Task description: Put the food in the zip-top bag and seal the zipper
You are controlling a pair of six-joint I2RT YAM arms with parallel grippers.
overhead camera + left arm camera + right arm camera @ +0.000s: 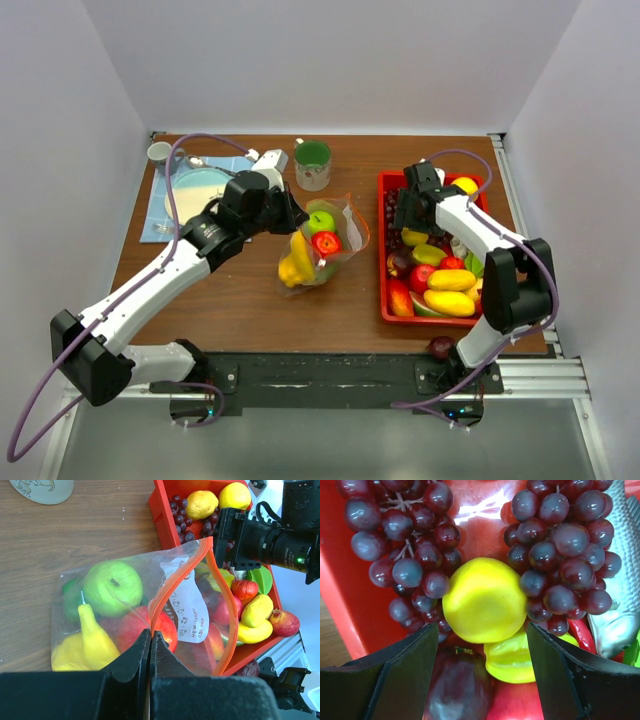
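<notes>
Pinching zipper, left jaws; right jaws gape over yellow fruit.

zip-top bag is lying mid-table, holding green apple, yellow pear, red fruit | zipper is gaping open | other food is sitting in red tray

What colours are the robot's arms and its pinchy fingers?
The left arm and right arm are white tubes with chunky black joints, and a thin purple cable loops along each. The left gripper and right gripper have black, wedge-shaped fingers.
</notes>
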